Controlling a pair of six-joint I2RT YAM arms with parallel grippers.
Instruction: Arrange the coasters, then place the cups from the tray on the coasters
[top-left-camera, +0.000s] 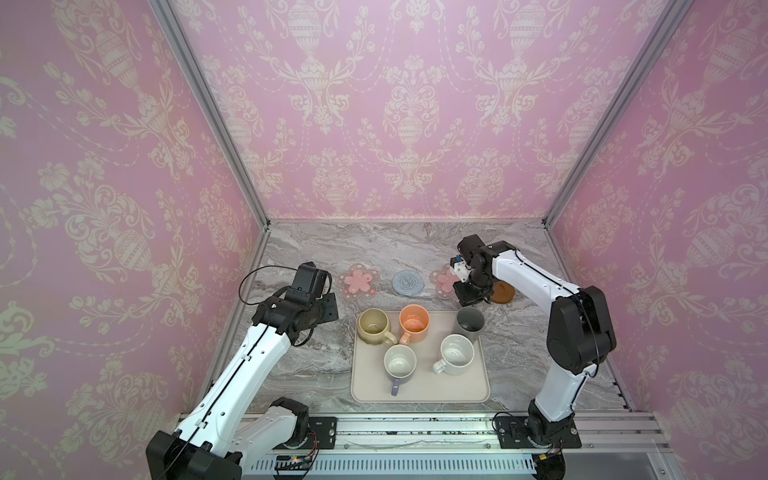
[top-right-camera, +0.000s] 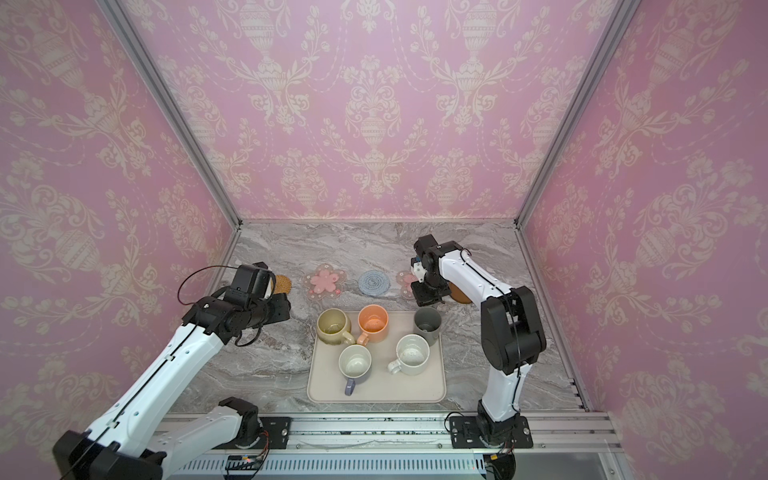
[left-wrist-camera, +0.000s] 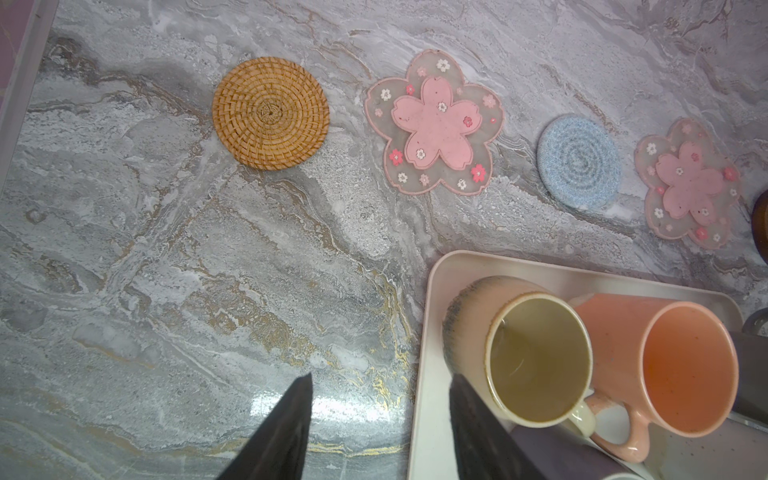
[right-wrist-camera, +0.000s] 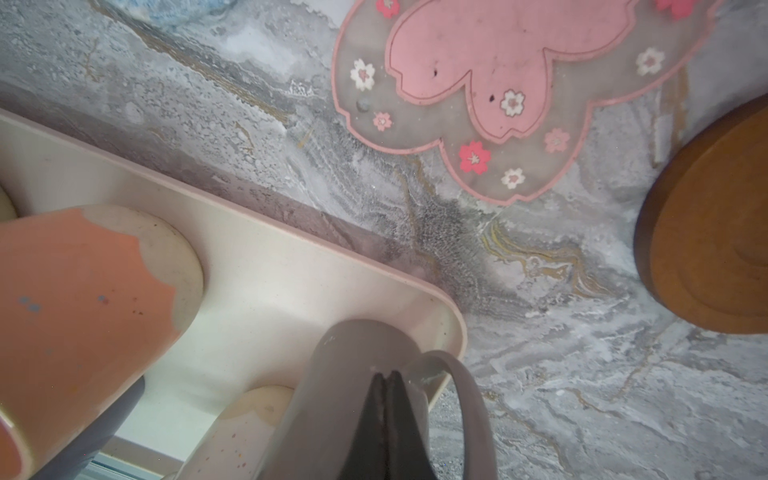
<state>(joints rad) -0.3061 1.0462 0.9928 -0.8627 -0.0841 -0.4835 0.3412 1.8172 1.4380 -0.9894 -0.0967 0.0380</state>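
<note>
Item: dark grey mug (top-left-camera: 470, 324), upright at the far right corner of the tray (top-left-camera: 419, 395), handle turned outward at that corner. Right gripper (right-wrist-camera: 384, 380): fingers pressed together, empty, just above the mug; the nearer arm. Probable destination: wooden disc coaster (top-left-camera: 505, 293), bare, on the table (top-left-camera: 316, 249) just beyond that corner, with open room around it. Left gripper (left-wrist-camera: 380, 415): spread, empty, at the tray's far left corner beside the beige-yellow mug (left-wrist-camera: 536, 361).
</note>
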